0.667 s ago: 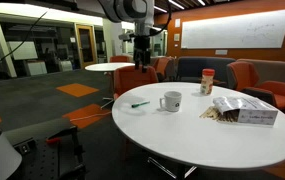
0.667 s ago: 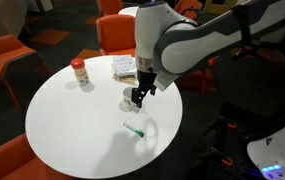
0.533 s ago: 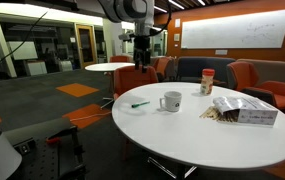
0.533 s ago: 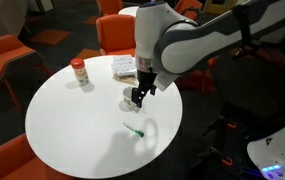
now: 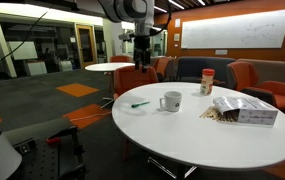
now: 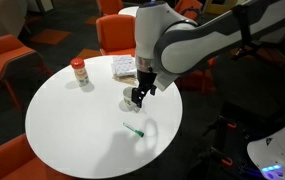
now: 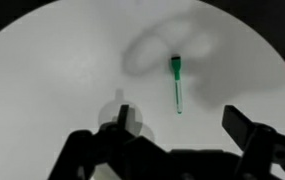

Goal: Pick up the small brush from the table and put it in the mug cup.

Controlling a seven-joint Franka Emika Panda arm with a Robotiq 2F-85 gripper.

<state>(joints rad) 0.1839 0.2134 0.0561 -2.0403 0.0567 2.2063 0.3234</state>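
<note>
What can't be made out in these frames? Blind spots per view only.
1) Mug cup: mostly hidden behind the left finger in the wrist view; in an exterior view the gripper covers most of it.
2) Small brush: only a thin streak in both exterior views, details too small to see.
3) Jar: label text too small to read in both exterior views.
4) Box: contents blurred.

Mug cup (image 6: 129,104) mostly hidden behind claw (image 6: 140,94). Small brush (image 5: 138,103) too tiny for detail. Counter (image 5: 272,145) cut by right edge. Wrist view: fingers (image 7: 123,120) blurred, cropped at bottom.
</note>
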